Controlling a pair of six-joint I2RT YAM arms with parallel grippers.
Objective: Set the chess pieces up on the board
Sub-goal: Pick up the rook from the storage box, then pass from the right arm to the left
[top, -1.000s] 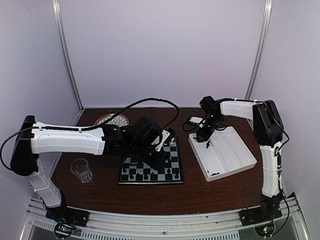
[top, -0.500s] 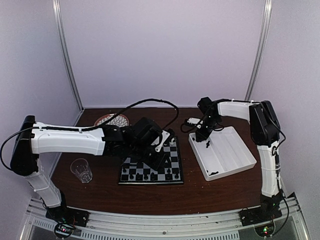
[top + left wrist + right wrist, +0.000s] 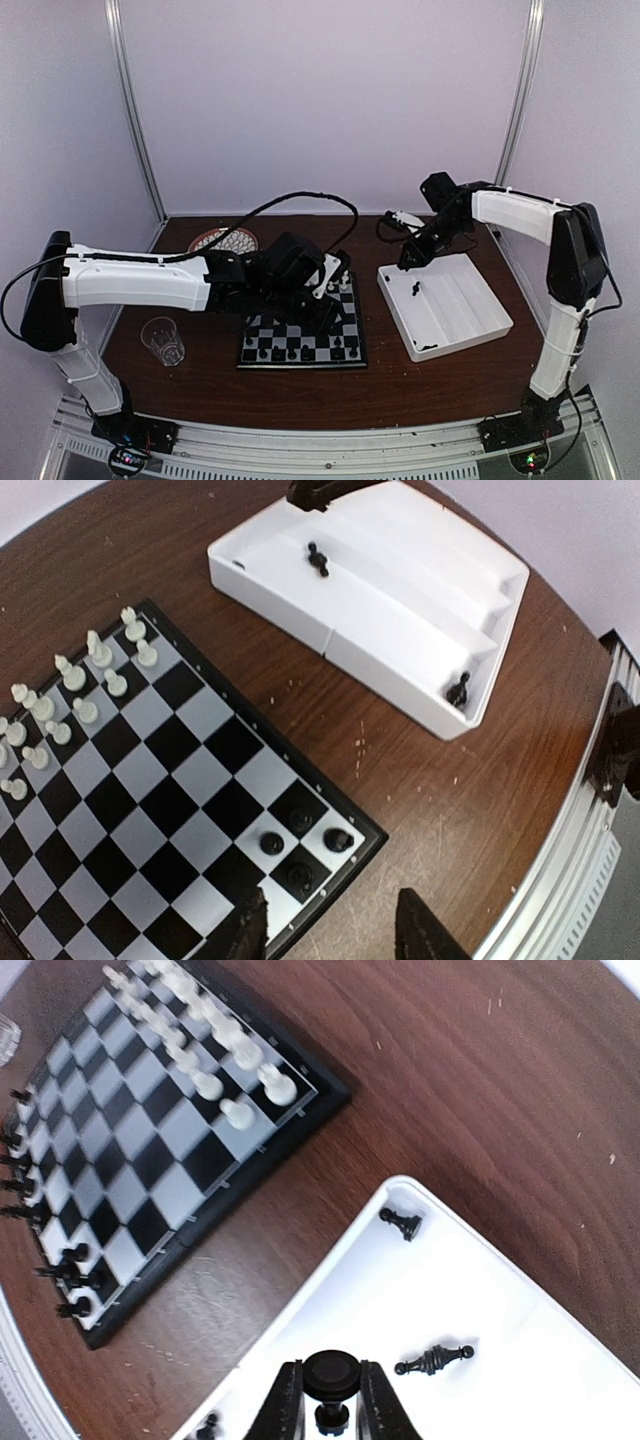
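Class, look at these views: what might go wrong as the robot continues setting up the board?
The right gripper pinches a tiny black piece over the tray; it may slip in transit. The left arm reaches over the board, so the right arm may hit it or topple standing white pieces.

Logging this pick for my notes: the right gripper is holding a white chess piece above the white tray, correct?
Not quite: the piece in the right gripper is black, not white, as the right wrist view shows. It is held above the white tray.
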